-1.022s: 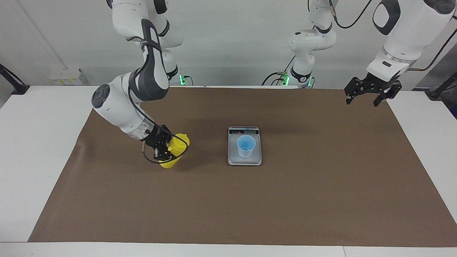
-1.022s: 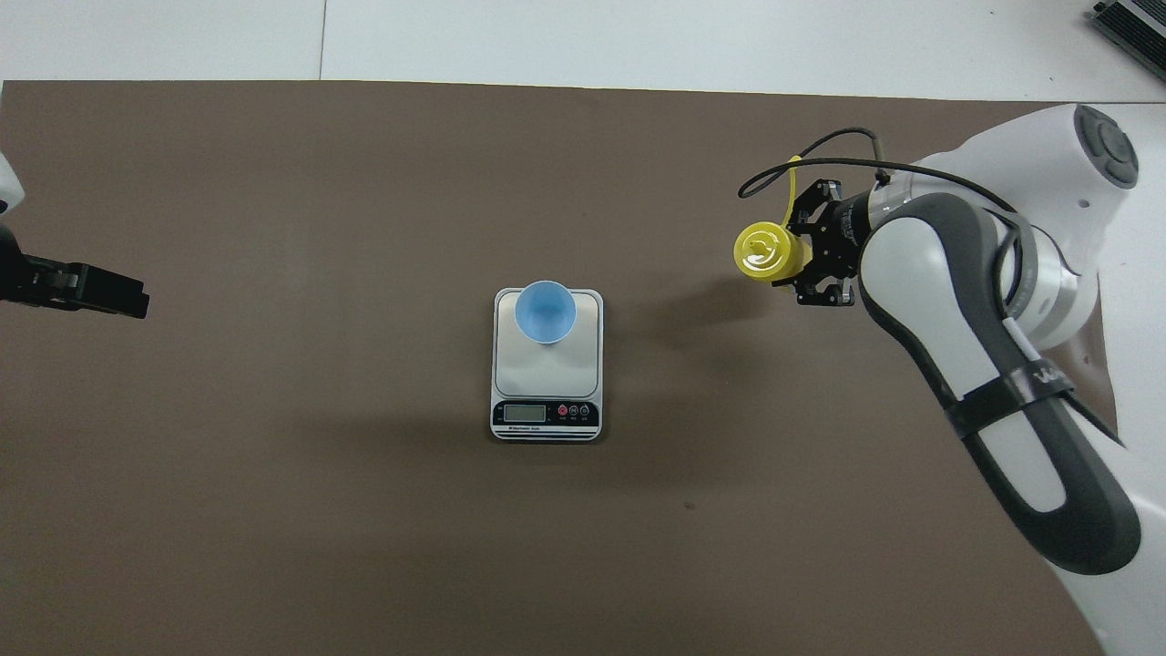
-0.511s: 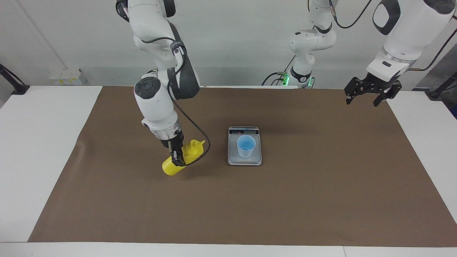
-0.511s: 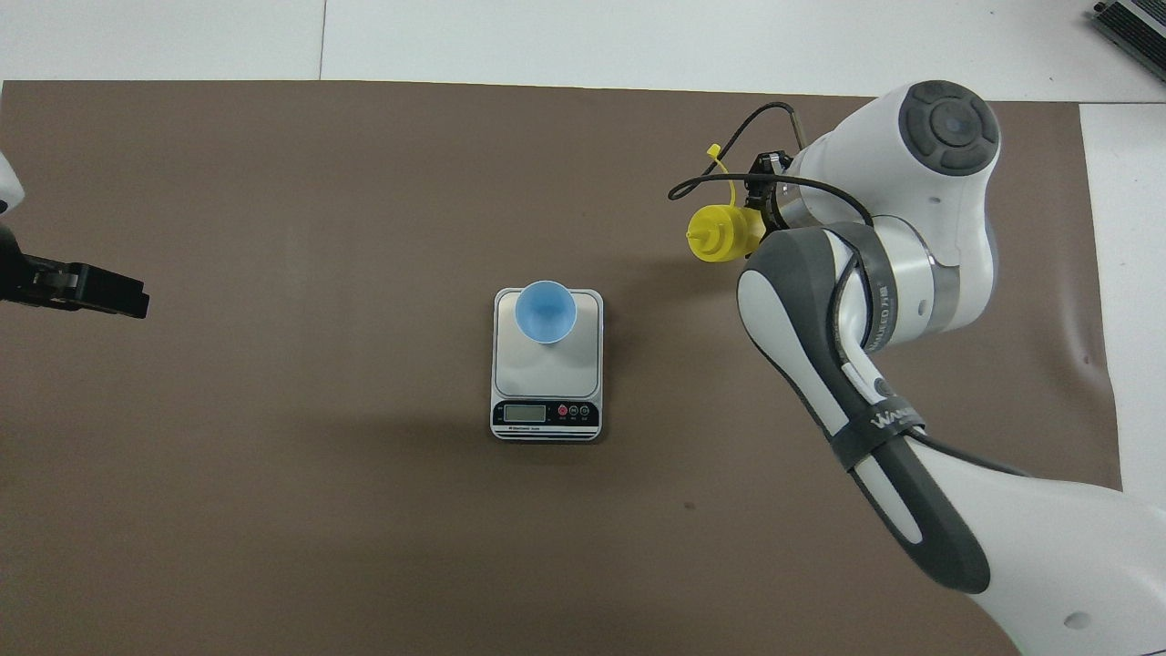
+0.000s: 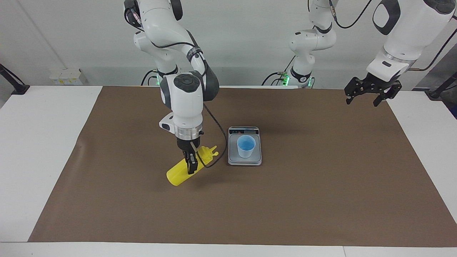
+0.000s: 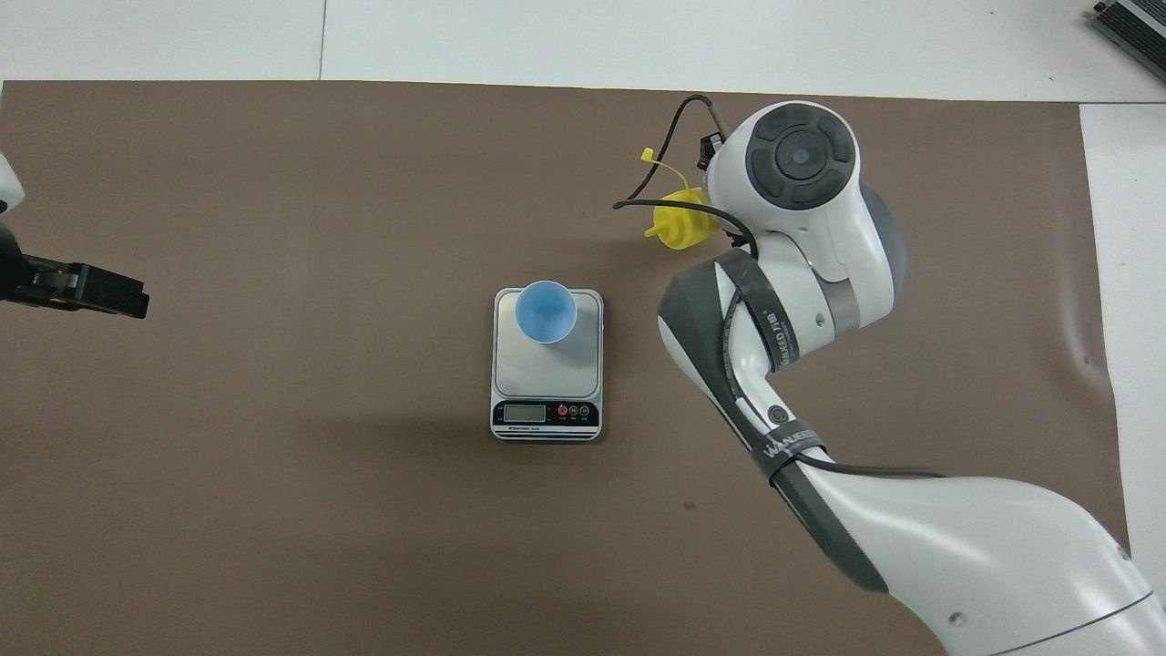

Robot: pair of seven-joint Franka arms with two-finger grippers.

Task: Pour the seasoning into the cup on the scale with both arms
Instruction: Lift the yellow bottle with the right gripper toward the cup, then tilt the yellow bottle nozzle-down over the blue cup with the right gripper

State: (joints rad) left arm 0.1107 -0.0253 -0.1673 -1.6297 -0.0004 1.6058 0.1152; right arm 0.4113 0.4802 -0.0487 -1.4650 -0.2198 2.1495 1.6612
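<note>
Two arms are sharing this tabletop [image 5: 43, 142], which is lying white at its ends under a wide brown paper sheet [image 5: 285, 200]. Along the wall nearest the robots, small green lights [image 5: 284, 75] are glowing beside the arm bases, and a pale box [image 5: 66, 76] is sitting at the right arm's end. Nothing is standing between the bottle and the scale.

A black strap on the right arm is carrying white lettering [image 6: 791, 445], too broken for me to read. The scale's dark strip is showing a pale display [image 6: 524, 413] and red-ringed buttons, no figures legible.

The seasoning [image 5: 185, 167] is a yellow squeeze bottle, tilted steeply with its nozzle pointing toward the scale and slightly upward, its base lowest and well above the sheet. Its little cap [image 6: 648, 155] is dangling on a thin tether. The right tool [image 5: 191, 165] is grasping the bottle around its middle from above, just beside the scale [image 5: 245, 159] on the right arm's side. In the overhead view the wrist is hiding most of the bottle.

The cup [image 5: 246, 146], light blue and tapered, is standing upright on the scale's plate, toward the edge away from the display.

The left tool [image 5: 371, 92] is waiting, fingers spread and released, over the sheet's corner at the left arm's end.
</note>
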